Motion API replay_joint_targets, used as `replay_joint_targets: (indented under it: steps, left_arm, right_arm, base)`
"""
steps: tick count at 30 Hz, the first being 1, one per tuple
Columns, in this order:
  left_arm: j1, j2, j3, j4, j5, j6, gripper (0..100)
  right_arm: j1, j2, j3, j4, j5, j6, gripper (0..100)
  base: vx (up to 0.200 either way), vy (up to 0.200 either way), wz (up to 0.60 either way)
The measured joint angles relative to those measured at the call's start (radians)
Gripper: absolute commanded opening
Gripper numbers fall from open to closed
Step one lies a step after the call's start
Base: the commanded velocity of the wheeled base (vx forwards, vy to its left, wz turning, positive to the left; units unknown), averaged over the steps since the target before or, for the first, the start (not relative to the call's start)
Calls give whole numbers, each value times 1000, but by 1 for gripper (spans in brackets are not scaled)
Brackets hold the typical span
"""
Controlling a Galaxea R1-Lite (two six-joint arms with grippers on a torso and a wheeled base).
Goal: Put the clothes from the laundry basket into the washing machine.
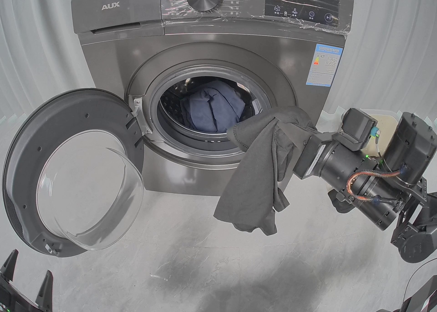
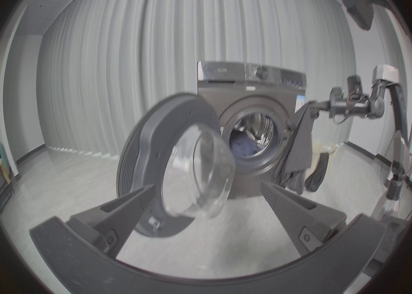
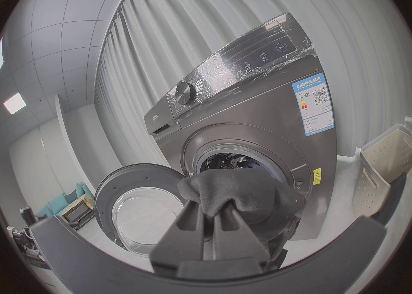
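**Dark garment held at the mouth of the drum**

The right claw [image 3: 213, 213] is clamped on a bunched fold of a dark grey garment [image 1: 255, 167], and the garment's long tail hangs well below the claw. Just ahead of the claw is the washing machine [image 1: 118, 53]. A blue garment [image 1: 214, 108] already lies inside its drum [image 1: 170, 103]. The door [image 1: 68, 112] is swung wide to the claw's left, out of the way. The laundry basket [image 3: 386, 157] sits to the claw's right, beside the machine. The left claw [image 2: 206, 187] hangs low with its fingers apart, holding nothing.

The step in hand looks to be feeding the dark garment in. To do it well, the right claw probably needs to rise enough for the tail to clear the lower lip of the drum. It should then push deep inside before letting go. Otherwise the cloth may drape over the lip and block the door.
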Motion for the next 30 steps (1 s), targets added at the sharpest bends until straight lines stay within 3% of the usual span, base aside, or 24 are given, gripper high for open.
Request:
replay_joint_targets:
  steps: [8,13,18,24,30]
  left_arm:
    - [1,123,-138,-55,-215,2,100]
    - [-11,319,-165,-174,-309,16,100]
    - [-64,548,-176,-334,-357,29,100]
    - [-187,840,-191,-528,-392,40,100]
    - [-295,1068,-227,-645,-410,44,100]
  right_arm:
    - [8,62,-51,-40,-7,4,0]
    - [9,101,-91,-73,-8,7,0]
    - [13,134,-120,-97,-9,9,0]
    - [18,166,-148,-117,-9,11,0]
    - [22,188,-164,-128,-7,12,0]
  base:
    - [0,0,0]
    - [0,0,0]
    - [0,0,0]
    - [0,0,0]
    - [0,0,0]
